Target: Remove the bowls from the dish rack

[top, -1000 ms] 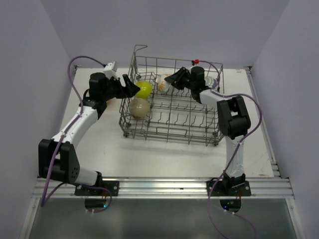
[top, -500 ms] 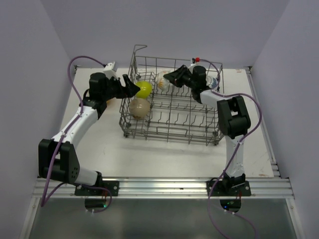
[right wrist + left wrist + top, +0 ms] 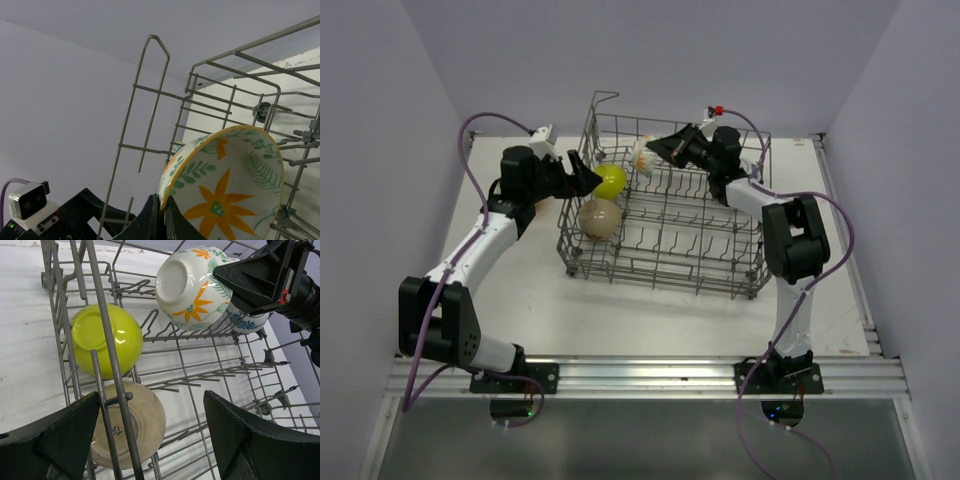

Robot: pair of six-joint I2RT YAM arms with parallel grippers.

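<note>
One bowl is in hand: the right gripper (image 3: 665, 152) is clamped on the rim of the orange-flowered bowl (image 3: 645, 155), one finger inside and one outside. This is at the far side of the dish rack (image 3: 720, 270), a little left of its middle. The bowl is tipped on edge, with its mouth turned right toward the gripper and its foot turned left toward the other arm. We cannot tell whether it is fully clear of the tines (image 3: 165, 315). Just behind it, to the right, a blue-patterned bowl (image 3: 245, 322) leans in the same row.

The tall wire loop (image 3: 150, 90) at the far-left corner stands beyond the bowl. We judge the way out to be straight up and then back to the right, over the rack wall toward the table (image 3: 520, 280).

The left gripper (image 3: 582, 172) hangs with its jaws spread wide and nothing between them. It is just outside the rack's left wall, with the wall wires between it and the bowls. The lime-yellow bowl (image 3: 105, 340) and the beige bowl (image 3: 130, 427) lie bottom-up just inside that wall, the beige one nearer. Both are far closer to the left arm, so we would leave those to it.
</note>
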